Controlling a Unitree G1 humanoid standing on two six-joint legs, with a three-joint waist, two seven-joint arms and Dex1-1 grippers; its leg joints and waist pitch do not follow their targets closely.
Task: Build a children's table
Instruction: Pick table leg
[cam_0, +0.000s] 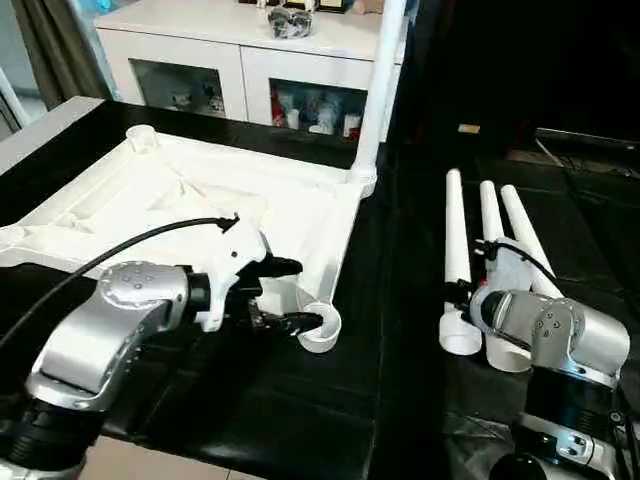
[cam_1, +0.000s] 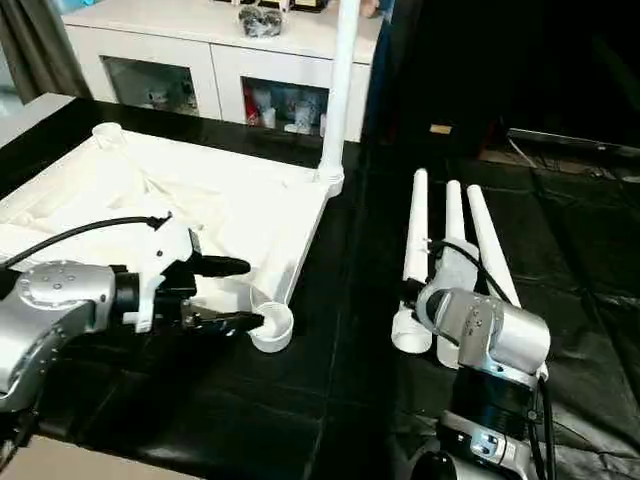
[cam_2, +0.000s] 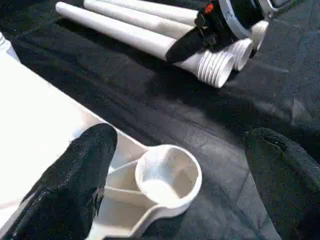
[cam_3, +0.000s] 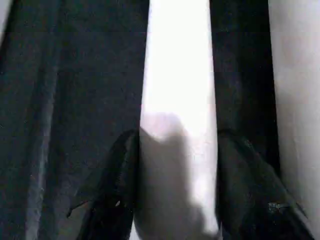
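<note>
The table top (cam_0: 200, 205) lies underside up on the black cloth (cam_0: 300, 400), one leg (cam_0: 378, 90) already upright in its far corner socket. Three loose legs (cam_0: 485, 270) lie side by side well to its right. The right gripper (cam_3: 175, 185) straddles one of these legs, fingers just closed on its sides, gripping it. The left gripper (cam_0: 290, 295) hovers spread wide at the near empty socket (cam_0: 320, 328). Next, likely: lift and carry that leg to the socket.
</note>
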